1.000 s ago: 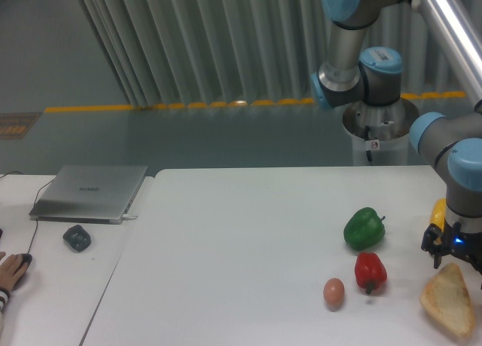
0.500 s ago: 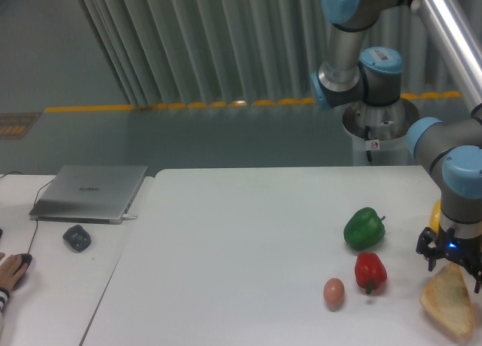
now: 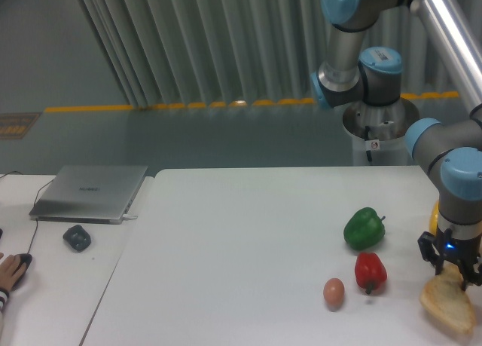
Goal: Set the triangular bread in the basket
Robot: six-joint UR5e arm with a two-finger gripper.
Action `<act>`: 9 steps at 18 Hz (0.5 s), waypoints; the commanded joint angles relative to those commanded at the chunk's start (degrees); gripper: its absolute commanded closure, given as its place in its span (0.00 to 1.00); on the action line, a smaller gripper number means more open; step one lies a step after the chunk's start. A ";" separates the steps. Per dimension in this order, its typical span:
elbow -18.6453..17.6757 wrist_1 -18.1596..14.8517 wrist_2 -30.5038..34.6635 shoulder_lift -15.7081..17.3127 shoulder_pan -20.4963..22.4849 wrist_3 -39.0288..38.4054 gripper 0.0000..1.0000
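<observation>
The triangular bread (image 3: 447, 307) is a tan-golden slice lying flat on the white table (image 3: 241, 248) at the front right corner. My gripper (image 3: 455, 271) points down right over the bread's upper tip, its fingers spread on either side of that tip, at or just above the bread. The jaws look open and hold nothing. The basket is out of view.
A green pepper (image 3: 364, 228), a red pepper (image 3: 370, 272) and a brown egg (image 3: 334, 292) lie left of the bread. A yellow pepper (image 3: 434, 216) shows partly behind my wrist. A laptop (image 3: 90, 192), a dark object (image 3: 77, 237) and a person's hand (image 3: 10, 269) are at far left.
My gripper has come down and shifted slightly left onto the bread's upper tip. The bread and the other items have not moved.
</observation>
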 joint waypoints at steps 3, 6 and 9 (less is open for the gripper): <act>1.23 -2.19 -0.09 0.70 0.00 0.09 1.00; 3.86 -5.53 -0.17 1.32 0.00 0.26 1.00; 5.80 -7.38 -0.62 2.55 0.00 3.59 1.00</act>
